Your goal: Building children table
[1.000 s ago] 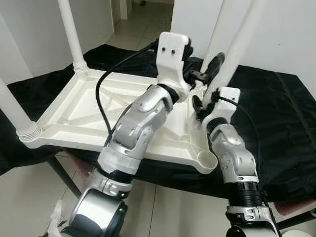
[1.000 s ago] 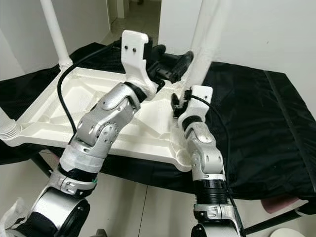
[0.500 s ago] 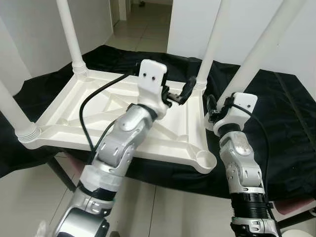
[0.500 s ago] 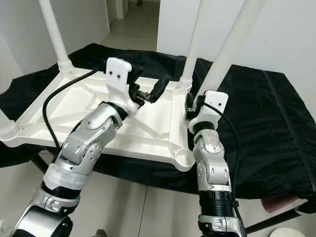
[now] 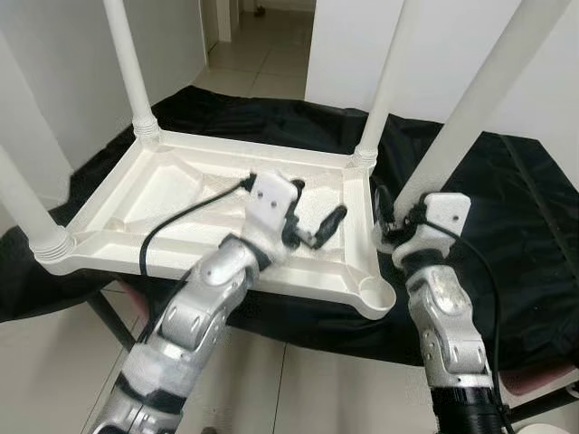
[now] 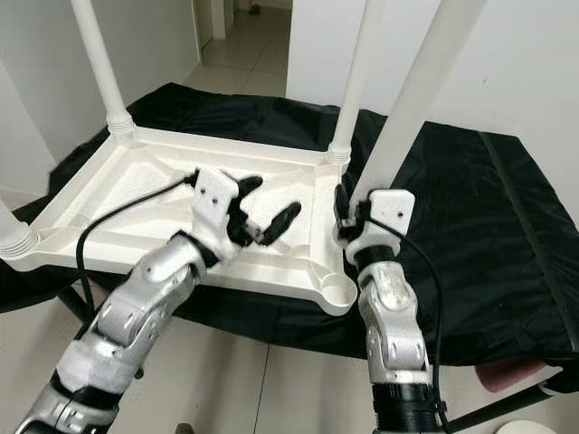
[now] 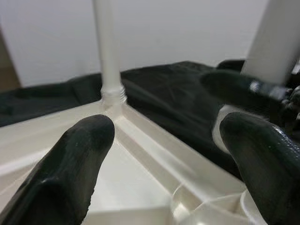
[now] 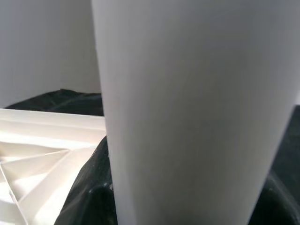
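The white children's table [image 5: 181,194] lies upside down on a black cloth. Legs stand screwed into its far left corner [image 5: 131,68], near left corner [image 5: 23,203] and far right corner [image 5: 389,81]. A fourth white leg [image 5: 470,99] leans over the right edge, with my right gripper [image 5: 395,210] shut on its lower end. It looms close in the right wrist view [image 8: 187,108]. The near right corner socket [image 5: 377,293] holds nothing. My left gripper [image 5: 314,208] hangs open over the table's underside, with its fingers [image 7: 79,159] apart and nothing between them.
The black cloth [image 5: 525,235] covers a stand whose dark leg [image 5: 113,321] reaches the tiled floor [image 5: 54,362] on the near left. White walls close in on the left and behind. A doorway [image 5: 262,36] opens at the back.
My left gripper has let go of the fourth leg and dropped back toward me over the table's underside. The right gripper keeps hold of the leg, now a little further right.
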Motion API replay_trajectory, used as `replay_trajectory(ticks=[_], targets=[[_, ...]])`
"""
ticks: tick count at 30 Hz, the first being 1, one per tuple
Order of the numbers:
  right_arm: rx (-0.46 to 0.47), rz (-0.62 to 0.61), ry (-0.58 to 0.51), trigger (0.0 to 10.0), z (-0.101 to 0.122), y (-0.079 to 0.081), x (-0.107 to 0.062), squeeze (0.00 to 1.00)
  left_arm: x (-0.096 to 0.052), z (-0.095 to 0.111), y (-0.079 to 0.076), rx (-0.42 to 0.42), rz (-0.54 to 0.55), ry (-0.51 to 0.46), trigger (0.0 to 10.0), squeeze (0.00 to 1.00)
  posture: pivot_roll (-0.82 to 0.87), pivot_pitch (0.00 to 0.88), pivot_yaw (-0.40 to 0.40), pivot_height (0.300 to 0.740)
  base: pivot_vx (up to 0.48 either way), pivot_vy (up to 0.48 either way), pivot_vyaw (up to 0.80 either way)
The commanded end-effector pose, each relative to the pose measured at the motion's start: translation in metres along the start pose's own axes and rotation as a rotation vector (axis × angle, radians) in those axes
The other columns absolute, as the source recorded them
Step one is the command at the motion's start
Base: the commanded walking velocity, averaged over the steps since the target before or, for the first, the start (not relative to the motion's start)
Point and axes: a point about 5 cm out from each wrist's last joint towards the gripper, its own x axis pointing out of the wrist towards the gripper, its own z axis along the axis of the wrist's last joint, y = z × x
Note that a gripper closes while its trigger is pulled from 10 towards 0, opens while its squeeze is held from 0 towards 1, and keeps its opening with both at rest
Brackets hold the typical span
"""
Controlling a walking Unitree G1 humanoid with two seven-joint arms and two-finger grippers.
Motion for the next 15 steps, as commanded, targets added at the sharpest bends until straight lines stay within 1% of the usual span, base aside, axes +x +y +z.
replay_trajectory(ticks=[1, 3, 5, 7, 10, 13, 14, 15], targets=[[0.004, 0.016, -0.029, 10.0, 0.003, -0.001, -0.006, 0.00, -0.006, -0.005, -0.009, 0.030, -0.104, 0.012, 10.0, 0.00, -0.02, 0.000, -0.042, 0.740, 0.000, 0.000, 0.00], [-0.012, 0.033, -0.019, 10.0, 0.000, -0.003, -0.012, 0.00, -0.014, -0.015, -0.011, 0.057, -0.126, 0.050, 10.0, 0.00, -0.02, 0.000, -0.041, 0.740, 0.000, 0.000, 0.00], [-0.012, 0.033, -0.019, 10.0, 0.000, -0.003, -0.012, 0.00, -0.014, -0.015, -0.011, 0.057, -0.126, 0.050, 10.0, 0.00, -0.02, 0.000, -0.041, 0.740, 0.000, 0.000, 0.00], [-0.019, 0.041, -0.011, 10.0, -0.002, -0.006, -0.015, 0.00, -0.019, -0.023, -0.012, 0.073, -0.150, 0.088, 10.0, 0.00, -0.02, 0.000, -0.043, 0.740, 0.000, 0.000, 0.00], [-0.021, 0.044, -0.008, 10.0, -0.003, -0.006, -0.016, 0.00, -0.021, -0.027, -0.012, 0.083, -0.165, 0.105, 10.0, 0.00, -0.02, 0.000, -0.043, 0.740, 0.000, 0.000, 0.00], [0.004, 0.084, -0.010, 10.0, -0.004, -0.002, -0.020, 0.00, -0.025, -0.039, -0.017, 0.112, -0.213, 0.175, 10.0, 0.00, -0.02, 0.000, -0.043, 0.740, 0.000, 0.000, 0.00], [0.004, 0.084, -0.010, 10.0, -0.004, -0.002, -0.020, 0.00, -0.025, -0.039, -0.017, 0.112, -0.213, 0.175, 10.0, 0.00, -0.02, 0.000, -0.043, 0.740, 0.000, 0.000, 0.00], [0.008, 0.098, -0.004, 10.0, -0.005, 0.000, -0.022, 0.00, -0.027, -0.043, -0.018, 0.122, -0.226, 0.198, 10.0, 0.00, -0.02, 0.000, -0.043, 0.740, 0.000, 0.000, 0.00]])
